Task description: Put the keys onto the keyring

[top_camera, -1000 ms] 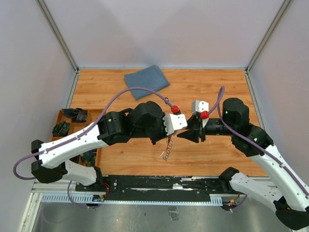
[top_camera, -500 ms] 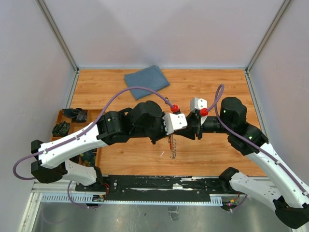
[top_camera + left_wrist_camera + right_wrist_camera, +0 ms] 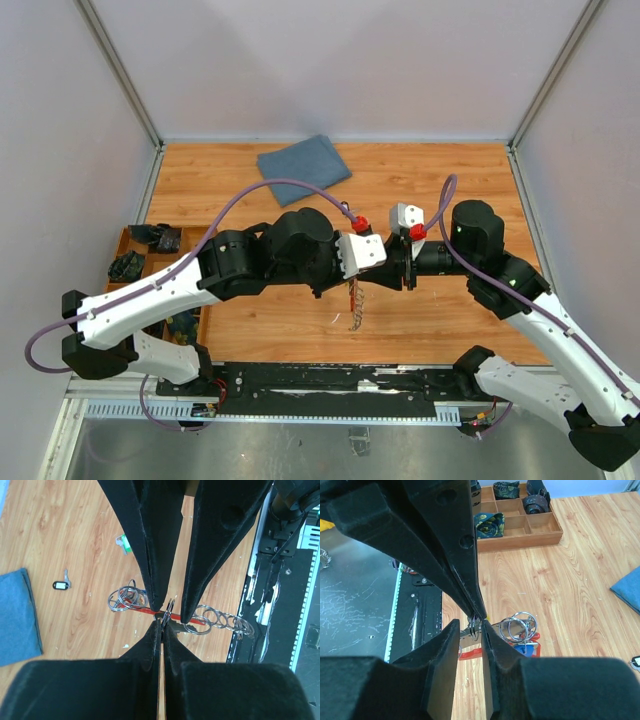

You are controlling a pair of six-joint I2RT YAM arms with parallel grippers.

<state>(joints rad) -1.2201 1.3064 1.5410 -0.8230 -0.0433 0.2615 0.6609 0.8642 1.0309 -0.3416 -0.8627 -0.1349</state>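
Observation:
The keyring (image 3: pixel 145 611), a red loop with silver rings and a chain, hangs under the two grippers above the wooden table. My left gripper (image 3: pixel 162 622) is shut on one thin silver ring of it. In the right wrist view the red loop (image 3: pixel 470 653) carries a blue-headed key (image 3: pixel 525 649) and several rings (image 3: pixel 517 625). My right gripper (image 3: pixel 469 625) is slightly open, its fingertips either side of the ring held by the left gripper (image 3: pixel 477 611). In the top view both grippers meet tip to tip, left (image 3: pixel 370 283) and right (image 3: pixel 393 276), with the chain (image 3: pixel 355 310) dangling. I cannot make out a yellow key.
A key with a dark tag (image 3: pixel 61 584) and a small green-white piece (image 3: pixel 125 542) lie on the table. A folded blue cloth (image 3: pixel 303 163) lies at the back. A wooden compartment tray (image 3: pixel 150 262) stands at the left edge, also in the right wrist view (image 3: pixel 520 535).
My right gripper has moved left until its fingertips reach the left gripper's tip. The dangling chain has swung from a slant to hanging straight down.

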